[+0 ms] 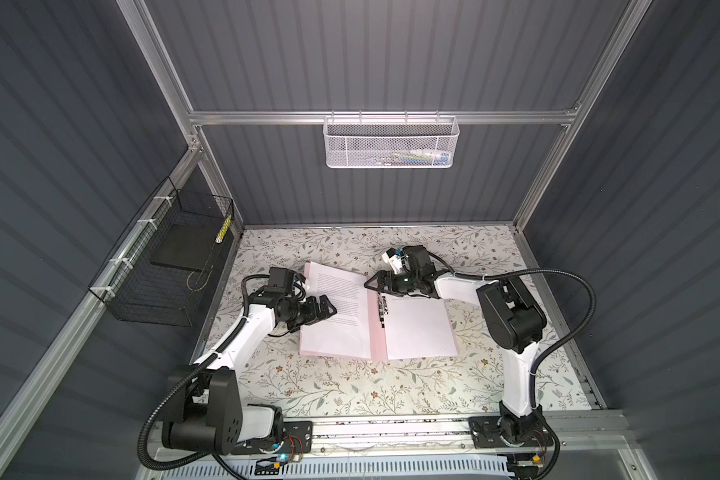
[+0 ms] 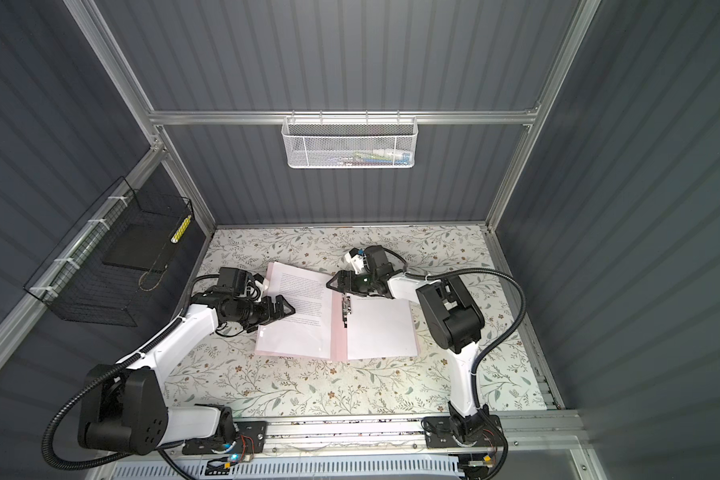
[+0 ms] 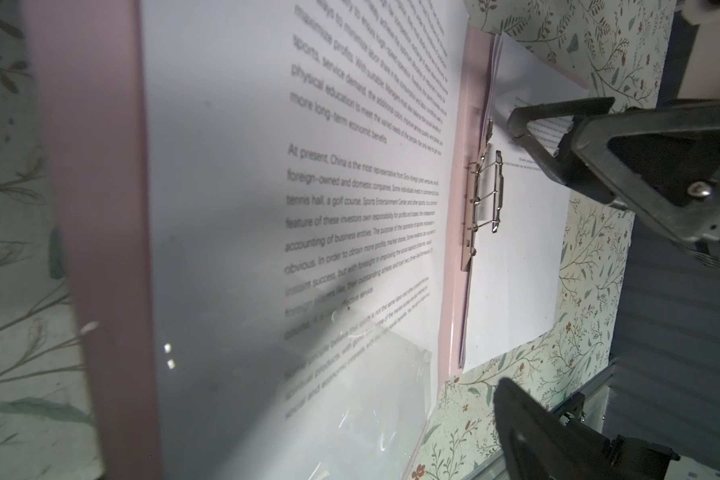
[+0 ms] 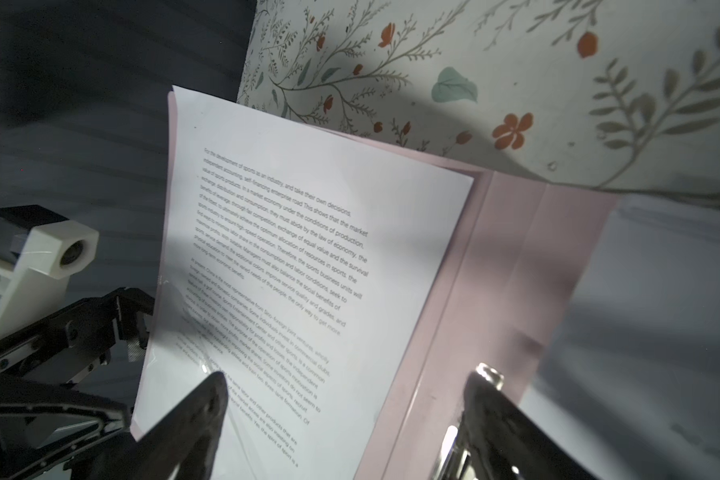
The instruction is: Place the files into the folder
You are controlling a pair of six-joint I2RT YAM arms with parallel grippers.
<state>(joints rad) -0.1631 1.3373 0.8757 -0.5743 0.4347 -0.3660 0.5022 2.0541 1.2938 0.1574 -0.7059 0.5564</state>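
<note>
Both halves of the open folder [image 1: 376, 332] on the floral table [image 1: 350, 395] are carrying files [image 1: 420, 328], the left gripper [image 1: 330, 310] and right gripper [image 1: 370, 285] are hovering over it with jaws apart, and the wire basket [image 1: 150, 309] is holding a black slab [image 1: 181, 247].

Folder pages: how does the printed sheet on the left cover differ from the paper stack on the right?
The printed sheet carries text blocks; the paper stack is mostly blank on top. The printed sheet tilts up with its cover; the paper stack lies flat. The metal clip sits on the paper stack's edge, not the printed sheet's. Both are white, inside the pink folder.
</note>
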